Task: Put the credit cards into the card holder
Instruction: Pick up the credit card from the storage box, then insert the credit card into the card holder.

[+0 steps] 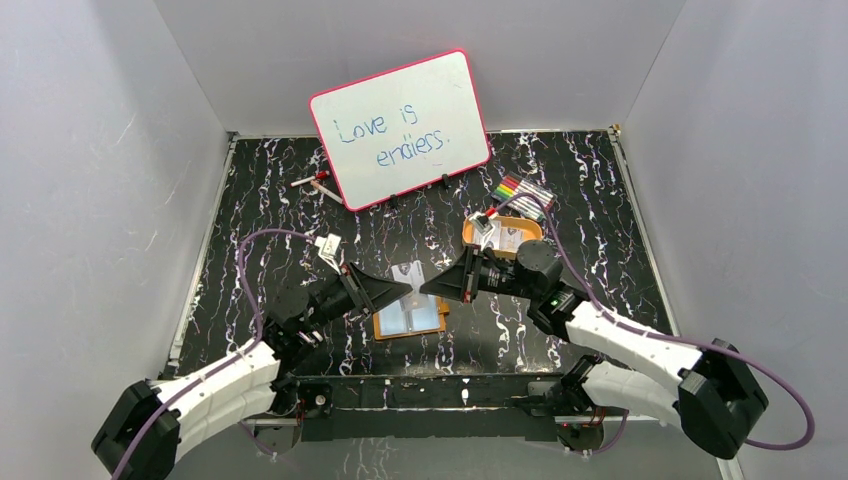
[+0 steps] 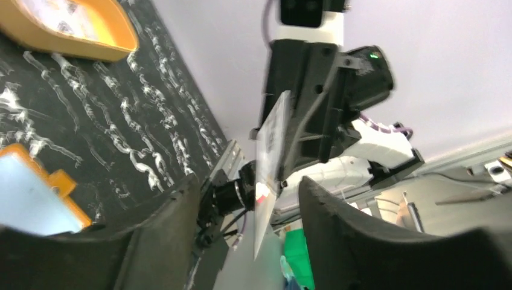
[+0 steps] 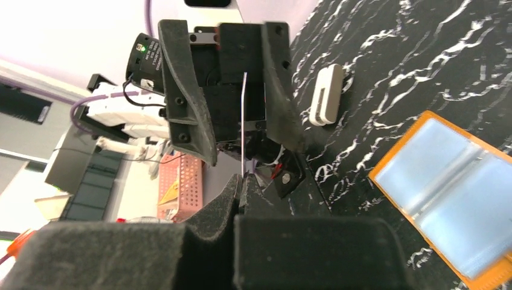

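Marbled table (image 1: 270, 200). Step judged: regrasp above open holder (image 1: 410, 320); right gripper (image 3: 241, 184) pinches card (image 2: 268, 163), left gripper (image 2: 247, 193) spread around it. Next: align card edge with sleeve (image 3: 447, 199) mouth.

Bright, even light; the credit card (image 2: 268, 172) looks slightly motion-blurred.

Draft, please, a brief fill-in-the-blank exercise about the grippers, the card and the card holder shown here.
1. The right gripper is shut on a thin, pale whitish ___.
2. The left gripper is ___, one finger on each side of that card.
3. The orange-tan leather-like card holder lies on the black marbled table, clear sleeves facing ___.
4. The pink-rimmed whiteboard reads "Love is ___."
Missing words: card; open; up; endless.
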